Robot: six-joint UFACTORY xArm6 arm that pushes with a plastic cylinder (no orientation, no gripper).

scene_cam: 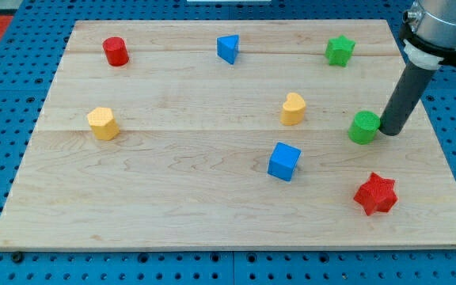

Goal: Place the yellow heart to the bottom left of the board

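Now my tip touches the green block, rod upright.

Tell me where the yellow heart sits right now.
The yellow heart lies right of the board's centre, above the blue cube and left of the green cylinder, which my tip touches.

Board pale matt wood; rod dark matt.
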